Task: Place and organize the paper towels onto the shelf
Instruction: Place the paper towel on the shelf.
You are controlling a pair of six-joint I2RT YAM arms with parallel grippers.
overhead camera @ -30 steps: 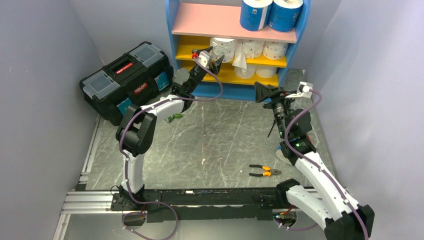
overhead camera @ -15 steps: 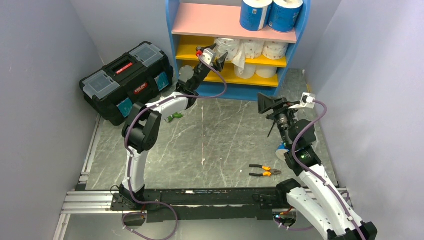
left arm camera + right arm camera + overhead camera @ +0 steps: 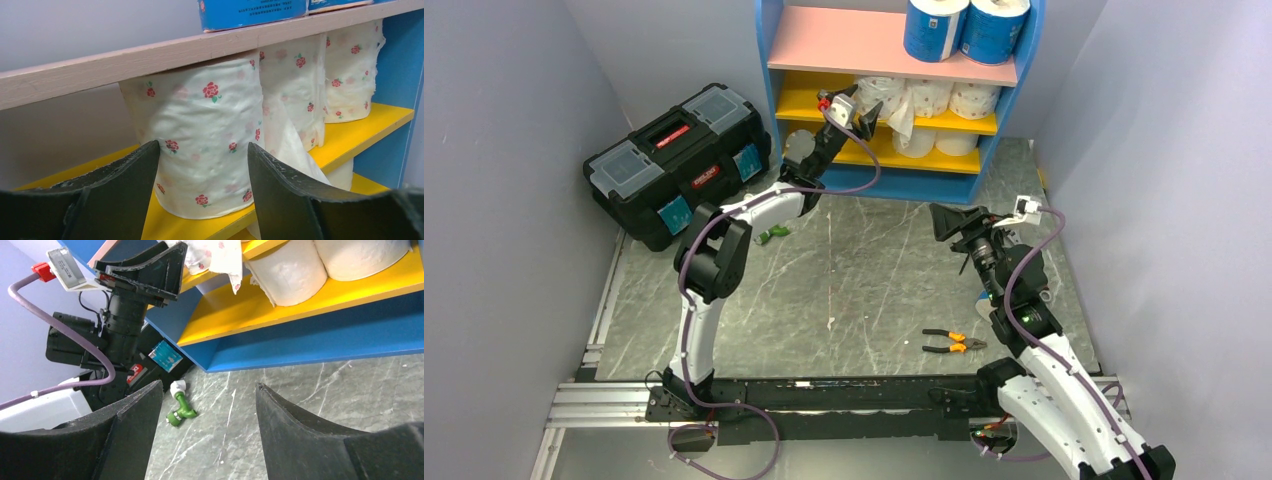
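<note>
At the upper yellow board (image 3: 370, 117) of the shelf (image 3: 766, 60), the left end effector (image 3: 203, 150) has its jaws spread and is pinching nothing. A rose-print roll (image 3: 200, 100) stands upright on that board just beyond the tips; I cannot tell whether they touch it. Two more rose-print rolls (image 3: 345, 75) stand beside it.

Judging by this, the placing looks done. The next move should be a straight, level pull back, with the jaws kept wide so neither tip drags the roll or catches the loose sheet (image 3: 290, 150) hanging beside it.

Farther out, the right end effector (image 3: 207, 387) hangs spread and empty over the tabletop (image 3: 854, 270). Plain white rolls (image 3: 290, 275) sit on the lower board, and blue-wrapped rolls (image 3: 934, 28) on the pink top board (image 3: 844, 40).

The shelf's back corners are hidden. The right arm covers part of the tabletop, so I cannot tell whether any roll remains there.
</note>
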